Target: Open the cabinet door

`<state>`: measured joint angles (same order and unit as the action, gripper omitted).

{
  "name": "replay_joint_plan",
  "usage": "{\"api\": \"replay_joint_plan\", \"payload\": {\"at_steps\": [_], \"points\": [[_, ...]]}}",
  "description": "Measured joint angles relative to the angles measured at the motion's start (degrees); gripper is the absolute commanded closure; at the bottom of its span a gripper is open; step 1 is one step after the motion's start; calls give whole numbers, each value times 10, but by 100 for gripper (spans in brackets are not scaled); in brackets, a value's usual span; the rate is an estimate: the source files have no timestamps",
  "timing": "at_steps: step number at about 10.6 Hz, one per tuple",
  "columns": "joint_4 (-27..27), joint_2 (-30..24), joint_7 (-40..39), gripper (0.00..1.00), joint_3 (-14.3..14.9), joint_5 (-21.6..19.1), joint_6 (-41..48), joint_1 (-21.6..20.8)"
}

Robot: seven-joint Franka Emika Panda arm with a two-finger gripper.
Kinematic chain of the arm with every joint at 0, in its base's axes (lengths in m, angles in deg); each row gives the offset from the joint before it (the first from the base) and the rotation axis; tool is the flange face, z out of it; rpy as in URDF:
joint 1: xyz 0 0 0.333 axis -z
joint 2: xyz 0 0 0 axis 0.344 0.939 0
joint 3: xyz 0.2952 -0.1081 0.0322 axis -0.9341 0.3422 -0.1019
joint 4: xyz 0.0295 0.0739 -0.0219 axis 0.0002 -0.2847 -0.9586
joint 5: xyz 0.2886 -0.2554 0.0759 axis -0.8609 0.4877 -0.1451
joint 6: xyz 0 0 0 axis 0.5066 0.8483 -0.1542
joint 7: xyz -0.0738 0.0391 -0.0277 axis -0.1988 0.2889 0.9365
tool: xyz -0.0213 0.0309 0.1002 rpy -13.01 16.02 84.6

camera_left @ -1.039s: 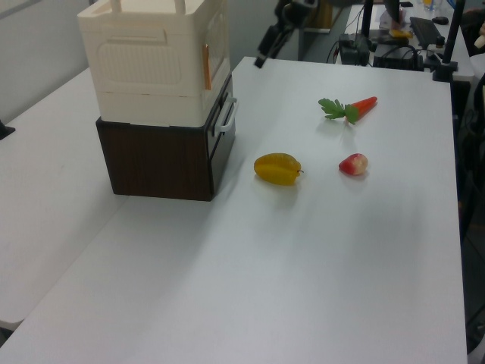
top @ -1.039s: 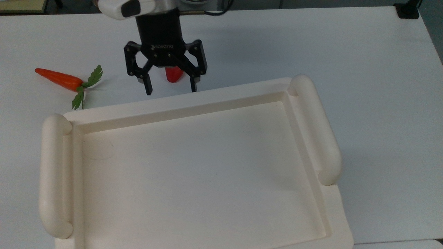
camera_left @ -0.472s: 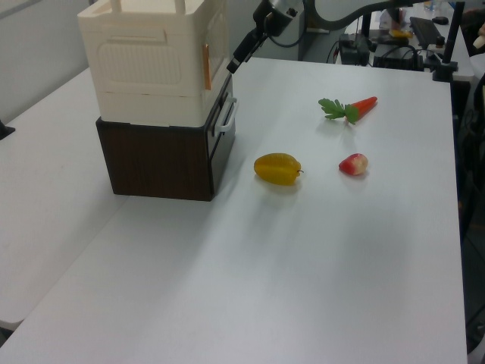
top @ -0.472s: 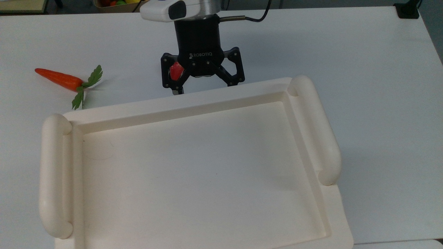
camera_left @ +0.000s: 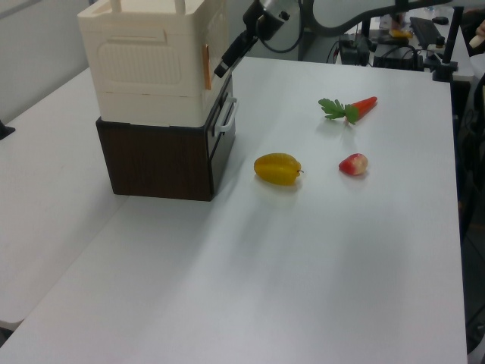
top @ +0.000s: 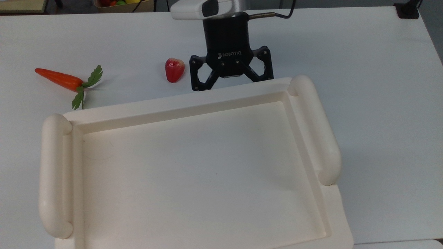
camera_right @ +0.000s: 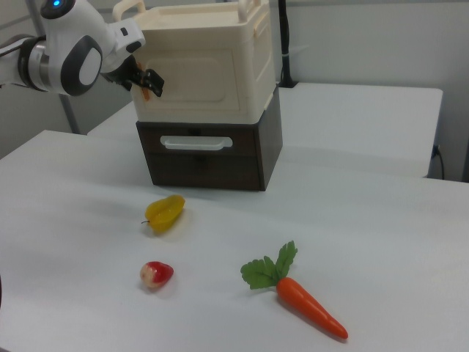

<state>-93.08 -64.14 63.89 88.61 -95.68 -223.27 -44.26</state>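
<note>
Black two-finger hand (top: 231, 87), fingers spread wide, hangs at front of large cream plastic cabinet (camera_right: 212, 66), close against flat cream cabinet door (camera_right: 192, 77).

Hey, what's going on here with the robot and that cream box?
A robot arm has its gripper up against the front of the cream cabinet, which sits on a dark drawer unit. The cabinet door looks shut. A toy carrot, a strawberry and a yellow fruit lie on the white table, untouched.
</note>
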Motion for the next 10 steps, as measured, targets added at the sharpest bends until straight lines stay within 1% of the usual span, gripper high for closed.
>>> {"api": "replay_joint_plan", "payload": {"at_steps": [2, 3, 4, 5, 6, 7, 10], "points": [[18, 22, 8, 30, 0, 1, -9, -2], [25, 32, 11, 46, 0, 1, -12, -1], [30, 37, 15, 65, 0, 1, -16, -1], [31, 38, 15, 80, 0, 1, -19, -2], [32, 38, 15, 93, -1, 1, -23, -3], [33, 37, 15, 99, -4, 1, -25, -4], [33, 37, 16, 100, -7, 2, -25, -6]]}}
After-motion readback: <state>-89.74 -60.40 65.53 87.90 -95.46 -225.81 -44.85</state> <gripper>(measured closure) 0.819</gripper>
